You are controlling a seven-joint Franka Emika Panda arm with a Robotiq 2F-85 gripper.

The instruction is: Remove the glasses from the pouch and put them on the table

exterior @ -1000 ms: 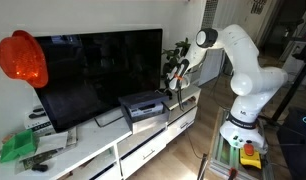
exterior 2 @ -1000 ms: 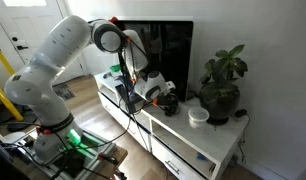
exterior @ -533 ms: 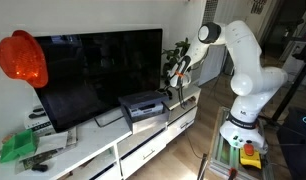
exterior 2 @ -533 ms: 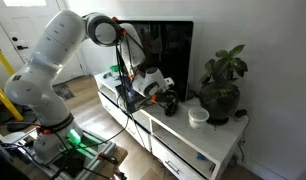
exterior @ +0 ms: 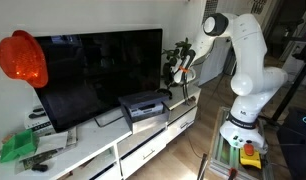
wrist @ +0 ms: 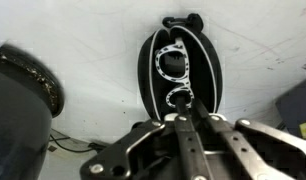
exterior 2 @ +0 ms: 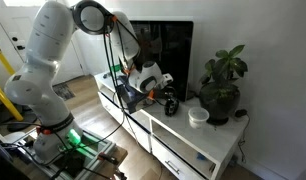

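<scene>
Wrist view: gripper (wrist: 183, 112) fingers slightly apart, tips at the pouch mouth.
Glasses (wrist: 172, 65): inside the open pouch (wrist: 214, 80), just beyond the fingertips; contact unclear.
Pouch: on the white table (wrist: 83, 40).

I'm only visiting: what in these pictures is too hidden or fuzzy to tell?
- Wrist view: whether the gripper actually grips the glasses in the pouch; the gripper itself covers the contact.
- In an exterior view, the pouch is too small to show its contents.
- Wrist view: the dark round object at left is blurred and cut off by the edge.
</scene>
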